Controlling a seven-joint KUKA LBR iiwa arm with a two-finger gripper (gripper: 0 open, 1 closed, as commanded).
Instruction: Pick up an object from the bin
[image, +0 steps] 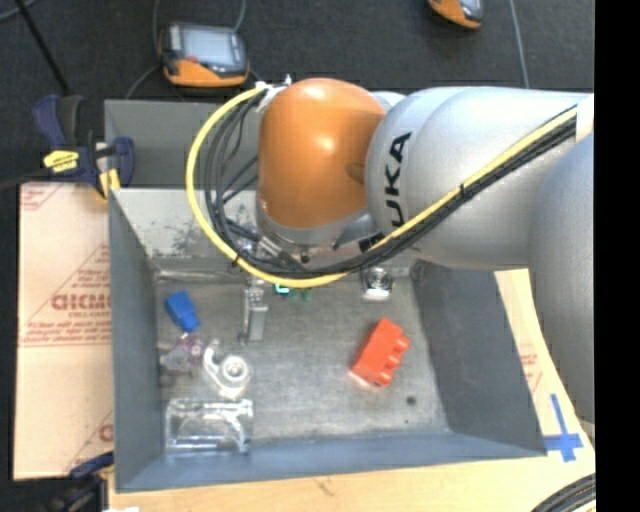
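Orange wrist cover (315, 150); red block (380, 353) diagonal

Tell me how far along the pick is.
Nothing looks picked yet: the red toy brick, blue block and clear plastic pieces all lie on the bin floor. Under way: the gripper hangs low at the back, between them. Left: grasping one and lifting.

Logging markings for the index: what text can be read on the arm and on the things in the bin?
"UKA": black letters running along the grey shell of the arm; the letter before them is partly hidden, so the full word cannot be read.
No text can be read on the blue block, the red brick or the clear box.
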